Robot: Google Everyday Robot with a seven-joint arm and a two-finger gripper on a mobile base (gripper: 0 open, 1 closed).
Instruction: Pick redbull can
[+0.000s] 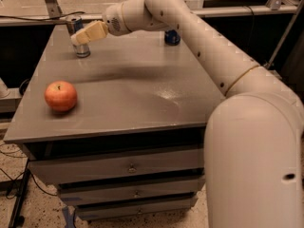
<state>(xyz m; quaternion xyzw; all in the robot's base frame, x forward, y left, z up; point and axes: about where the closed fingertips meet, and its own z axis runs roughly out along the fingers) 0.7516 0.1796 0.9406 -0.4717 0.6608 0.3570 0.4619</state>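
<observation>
The redbull can (82, 50) stands upright at the far left of the grey table (128, 94). Only its silver base and its blue top show. My gripper (80, 36) reaches in from the right and sits right in front of the can's middle, covering it. I cannot tell whether it touches the can. The white arm (199, 37) stretches across the table's far side.
A red apple (61, 95) lies near the table's front left edge. A wider dark-blue can (172, 37) stands at the far right, partly hidden behind the arm. Drawers sit below the tabletop. A light rail runs behind the table.
</observation>
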